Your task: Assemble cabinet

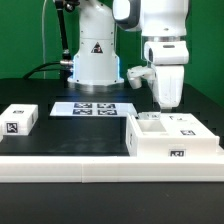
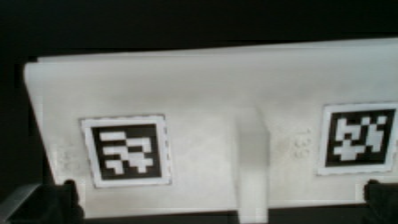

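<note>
Early stage, looks like. Cabinet [image 1: 172,140] sits at 4 o'clock on tabletop [image 1: 70,135]; hand [image 1: 165,100] hovers low just behind it, fingers spread, gripping nothing. Loose tagged block [image 1: 20,118] at 9 o'clock not fitted yet.

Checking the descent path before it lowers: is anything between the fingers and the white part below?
Nothing visible does. The gripper hangs directly above the white part behind the cabinet with open space between them, and the wrist view shows only that part's tagged white face ahead.

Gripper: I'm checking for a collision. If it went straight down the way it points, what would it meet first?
Probably the white part behind the cabinet: the gripper hangs right above it, and the wrist view shows its tagged white face ahead. How near is unclear.
</note>
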Controlling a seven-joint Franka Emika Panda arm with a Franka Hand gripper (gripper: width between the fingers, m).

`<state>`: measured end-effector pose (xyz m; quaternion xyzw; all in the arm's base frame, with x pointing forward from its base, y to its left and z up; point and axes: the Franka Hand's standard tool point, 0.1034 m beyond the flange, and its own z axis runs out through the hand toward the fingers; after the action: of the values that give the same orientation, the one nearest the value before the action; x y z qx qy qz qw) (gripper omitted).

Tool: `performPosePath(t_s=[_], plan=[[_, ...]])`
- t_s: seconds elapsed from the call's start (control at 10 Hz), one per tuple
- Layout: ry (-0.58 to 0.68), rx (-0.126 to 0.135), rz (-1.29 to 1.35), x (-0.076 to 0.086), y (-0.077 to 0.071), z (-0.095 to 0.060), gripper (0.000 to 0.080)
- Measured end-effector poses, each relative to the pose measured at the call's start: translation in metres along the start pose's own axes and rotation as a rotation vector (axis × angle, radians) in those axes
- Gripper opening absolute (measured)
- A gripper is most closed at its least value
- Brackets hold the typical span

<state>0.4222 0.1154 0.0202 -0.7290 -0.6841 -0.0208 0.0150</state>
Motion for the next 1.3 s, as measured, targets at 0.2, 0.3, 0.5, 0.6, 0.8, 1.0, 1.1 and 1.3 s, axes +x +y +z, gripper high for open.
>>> performPosePath(t_s=[0.2, 0.3, 0.5, 0.6, 0.8, 1.0, 1.1, 1.3], plan=[[-0.002, 0.002, 0.006, -0.0031, 0.0002, 0.0010, 0.0797], [-0.003, 0.005, 0.008, -0.0041, -0.0006, 0.0023, 0.0671], [-0.002, 0.010, 0.009, -0.0044, -0.0025, 0.0054, 0.0533], [-0.001, 0.013, 0.010, -0.0046, -0.0036, 0.0073, 0.0396], [-0.001, 0.014, 0.010, -0.0045, -0.0038, 0.0077, 0.0213], [-0.001, 0.014, 0.010, -0.0045, -0.0038, 0.0078, 0.0068], [-0.001, 0.014, 0.010, -0.0045, -0.0038, 0.0078, 0.0068], [-0.001, 0.014, 0.010, -0.0045, -0.0038, 0.0078, 0.0068]])
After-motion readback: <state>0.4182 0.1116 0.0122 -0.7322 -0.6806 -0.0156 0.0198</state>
